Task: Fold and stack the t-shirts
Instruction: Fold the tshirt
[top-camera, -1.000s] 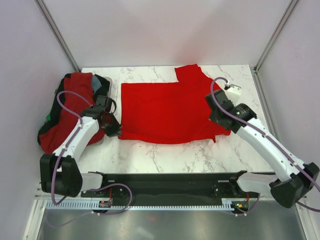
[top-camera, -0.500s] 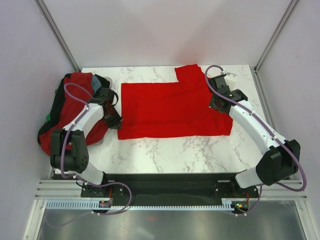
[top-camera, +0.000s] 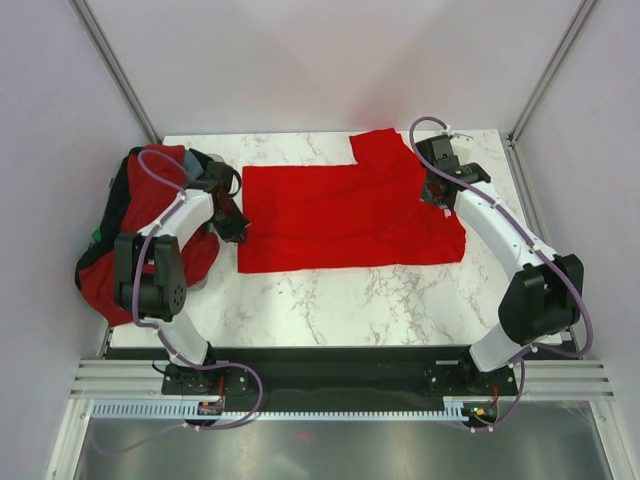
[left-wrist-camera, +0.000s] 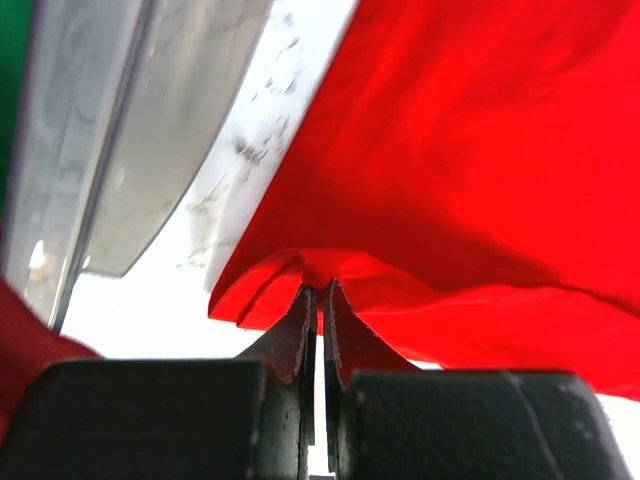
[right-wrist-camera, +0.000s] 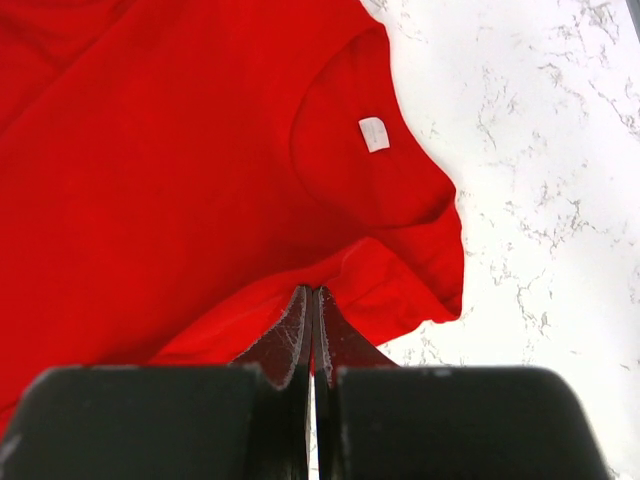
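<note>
Nearest the arm bases we see a strip of the marble table (top-camera: 330, 300), which we take to serve as working room in front of the cloth. Just beyond it lies the bright red t-shirt (top-camera: 340, 215), spread flat across the middle of the table with its length running left to right, so that one end is within reach of each arm. At its left end the left gripper (left-wrist-camera: 320, 290) has its jaws pressed together on a small raised ridge of the cloth's edge. At its right end, close to the collar and the white neck label (right-wrist-camera: 373, 133), the right gripper (right-wrist-camera: 312, 292) is likewise pinched tight on a fold of red cloth. We judge that the two pinches are matched so that the shirt can be raised evenly and held taut between them, since soft cloth gripped at one end only would sag and crease. The step in hand appears to be a fold along the shirt's length. Farther off, one sleeve (top-camera: 380, 148) lies flat and projects toward the far edge, not yet tucked in. At the far left, the clear plastic bin (top-camera: 205, 158) holds other t-shirts (top-camera: 150, 200) in a loose heap, apart from the folding area, presumably until wanted.
</note>
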